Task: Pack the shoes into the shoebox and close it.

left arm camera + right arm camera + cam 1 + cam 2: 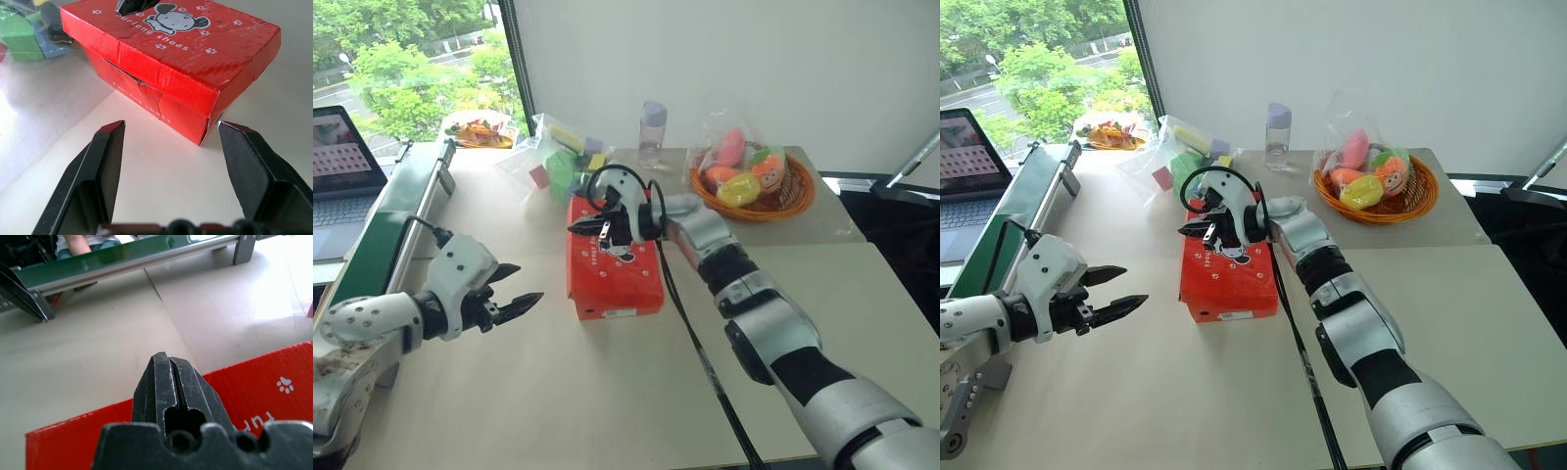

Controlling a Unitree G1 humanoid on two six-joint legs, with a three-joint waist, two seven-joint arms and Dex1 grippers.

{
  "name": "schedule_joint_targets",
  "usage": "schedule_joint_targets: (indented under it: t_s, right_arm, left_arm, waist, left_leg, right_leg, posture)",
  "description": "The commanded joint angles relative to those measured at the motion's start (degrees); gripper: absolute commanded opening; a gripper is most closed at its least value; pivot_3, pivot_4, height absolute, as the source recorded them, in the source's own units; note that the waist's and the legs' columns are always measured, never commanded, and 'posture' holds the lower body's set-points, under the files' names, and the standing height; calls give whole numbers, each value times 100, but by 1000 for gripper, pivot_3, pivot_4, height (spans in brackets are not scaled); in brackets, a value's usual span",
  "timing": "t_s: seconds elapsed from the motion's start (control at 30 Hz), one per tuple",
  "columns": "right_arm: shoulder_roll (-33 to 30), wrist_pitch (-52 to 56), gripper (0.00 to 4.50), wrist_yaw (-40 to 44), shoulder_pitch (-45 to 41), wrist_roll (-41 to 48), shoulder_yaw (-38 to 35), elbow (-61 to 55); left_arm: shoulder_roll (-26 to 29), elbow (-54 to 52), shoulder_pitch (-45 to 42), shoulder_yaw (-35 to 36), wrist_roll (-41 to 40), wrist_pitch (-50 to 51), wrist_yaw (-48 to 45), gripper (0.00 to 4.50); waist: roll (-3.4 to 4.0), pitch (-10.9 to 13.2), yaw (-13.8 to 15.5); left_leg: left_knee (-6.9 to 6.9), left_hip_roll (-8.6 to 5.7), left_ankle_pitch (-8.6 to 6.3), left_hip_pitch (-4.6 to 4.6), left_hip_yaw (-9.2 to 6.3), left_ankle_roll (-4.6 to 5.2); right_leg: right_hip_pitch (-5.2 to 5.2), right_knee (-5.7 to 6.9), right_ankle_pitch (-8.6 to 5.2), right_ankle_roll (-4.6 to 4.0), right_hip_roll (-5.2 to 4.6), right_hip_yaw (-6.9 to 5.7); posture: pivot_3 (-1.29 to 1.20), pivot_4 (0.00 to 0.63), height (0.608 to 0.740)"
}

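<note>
The red shoebox [617, 279] sits in the middle of the table with its lid down, the cartoon mouse picture facing up. The shoes are hidden. My right gripper [576, 229] is shut and points left, just above the far end of the lid [274, 382]; I cannot tell whether it touches. My left gripper [524, 284] hovers open to the left of the box, aimed at its near corner [208, 127], with nothing between its fingers [110, 147].
An orange woven basket [795, 204] of toys stands at the back right. A clear bottle [652, 132] and a plastic bag of coloured blocks [558, 162] lie behind the box. A green rail [391, 225] and a laptop [342, 157] line the left edge. A black cable [695, 333] runs along my right arm.
</note>
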Motion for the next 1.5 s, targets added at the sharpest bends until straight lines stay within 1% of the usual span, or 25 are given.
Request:
schedule_joint_targets:
  t_s: [0.03,0.13,0.23,0.43,0.57,0.6,0.77,0.83,0.87,0.93,0.97,1.07,1.13,1.2,1.23,1.27,1.3,1.33,1.37,1.4,1.5]
  right_arm:
    - [105,-548,28,71,-177,-263,-141,546]
    - [253,-736,28,15,-94,-447,-176,972]
    - [345,-971,28,-61,8,-771,-63,1192]
    - [410,-1671,28,-449,223,-1847,601,1445]
    - [351,-2046,28,-830,309,-2452,969,1558]
    - [341,-2096,28,-883,317,-2526,995,1577]
    - [286,-1917,28,-541,144,-2049,430,1318]
    - [247,-1705,28,-297,59,-1721,86,1071]
    - [171,-1579,28,-40,61,-1402,-172,688]
    - [-13,-897,28,473,124,-794,-596,-173]
    - [-135,-622,28,664,238,-607,-693,-659]
    - [-587,28,28,1032,785,-300,-727,-2142]
    - [-875,274,28,1027,1118,-288,-687,-2838]
    - [-1172,475,583,1021,1475,-270,-695,-3423]
    - [-1302,609,731,1022,1625,-245,-699,-3674]
    - [-1515,716,1008,1083,1838,-208,-719,-3968]
    - [-1657,802,1448,1105,1979,-181,-720,-4176]
    - [-1787,810,1724,1103,2112,-180,-721,-4338]
    - [-1962,836,2100,1106,2278,-128,-802,-4491]
    - [-2074,969,2390,1078,2392,-11,-917,-4621]
    - [-2337,1291,3440,973,2629,255,-1171,-4871]
  left_arm:
    - [-81,-263,209,322,104,-157,204,3193]
    - [-212,-426,425,458,95,-132,331,3193]
    - [-278,-512,502,513,69,-116,421,3193]
    - [-309,-529,498,474,44,-130,515,3193]
    - [-338,-508,452,392,47,-149,570,3193]
    - [-343,-504,439,375,45,-151,584,3193]
    - [-345,-442,350,248,60,-201,597,3193]
    - [-340,-401,275,183,67,-221,597,3193]
    - [-329,-374,215,142,64,-234,583,3193]
    - [-321,-316,99,91,51,-241,564,3193]
    - [-315,-286,59,76,49,-249,545,3193]
    - [-303,-173,-33,34,71,-291,494,3193]
    - [-299,-97,-66,9,73,-335,450,3193]
    - [-309,-33,-109,-35,90,-416,413,3193]
    - [-333,-8,-133,-38,80,-462,395,3193]
    - [-381,0,-180,-23,1,-454,384,3193]
    - [-410,12,-201,-3,-60,-456,369,3193]
    - [-431,14,-210,20,-114,-464,344,3193]
    - [-468,10,-217,31,-137,-501,339,3193]
    - [-463,11,-198,25,-83,-558,349,3193]
    - [-457,46,-73,47,79,-770,351,3193]
  waist:
    - [0,0,-3]
    - [1,0,-11]
    - [1,0,-23]
    - [2,0,-34]
    - [5,-7,-56]
    - [5,-11,-56]
    - [3,-15,-41]
    - [2,-14,-25]
    - [2,-13,-13]
    - [3,-9,0]
    - [3,-4,5]
    - [3,-2,11]
    - [2,-3,14]
    - [1,-3,17]
    - [2,-3,24]
    - [2,-2,26]
    - [1,-2,29]
    - [1,-2,33]
    - [0,-1,33]
    - [0,-1,24]
    - [-1,-1,7]
  left_leg:
    - [0,0,0,0,-1,0]
    - [-1,2,0,0,0,-1]
    - [-2,4,-1,2,-1,-3]
    - [-4,4,-2,14,-1,-7]
    - [-11,4,-7,41,1,-16]
    - [-11,4,-29,48,1,-53]
    - [-11,4,-20,64,0,-75]
    - [-11,4,-16,63,-1,-81]
    - [-11,4,-14,60,-1,-82]
    - [-11,4,-5,48,-3,-71]
    - [-11,4,15,40,-4,-39]
    - [-11,4,16,27,-10,-37]
    - [-23,4,14,27,-12,-38]
    - [-32,3,14,27,-11,-38]
    - [-39,3,15,25,-12,-38]
    - [-41,2,15,26,-11,-38]
    - [-41,1,15,25,-9,-37]
    - [-40,2,15,24,-9,-37]
    - [-40,1,15,25,-8,-37]
    - [-39,1,15,26,-8,-37]
    - [-40,3,16,31,-5,-36]
  right_leg:
    - [0,0,0,-1,0,-1]
    - [-3,2,2,-5,-1,-1]
    - [-2,5,2,-8,-2,-2]
    - [2,12,-2,-15,-3,-4]
    - [19,14,-6,-21,-5,-4]
    - [23,19,-7,-23,-5,-4]
    - [32,29,-10,-28,-4,-5]
    - [32,29,-10,-28,-4,-6]
    - [30,29,-10,-28,-3,-6]
    - [21,29,-9,-27,-2,-10]
    - [16,29,-9,-26,-2,-10]
    - [8,29,-8,-25,0,-13]
    - [9,23,-11,-25,0,-17]
    - [6,20,-12,-26,0,-18]
    - [4,17,-13,-28,0,-19]
    - [4,16,-14,-28,0,-18]
    - [2,17,-14,-28,-1,-17]
    - [2,17,-14,-28,-1,-17]
    - [3,16,-14,-28,-1,-17]
    - [3,16,-14,-28,-1,-17]
    - [4,16,-15,-29,1,-14]
  posture:
    - [0,150,740]
    - [0,150,740]
    - [0,150,740]
    - [0,150,740]
    - [0,150,740]
    - [0,150,740]
    - [0,150,740]
    - [0,150,740]
    - [0,150,740]
    - [0,150,740]
    - [0,150,740]
    - [0,150,740]
    - [0,150,740]
    - [0,150,740]
    - [0,150,740]
    - [0,150,740]
    - [0,150,740]
    - [0,150,740]
    - [0,150,740]
    - [0,150,740]
    - [0,150,740]
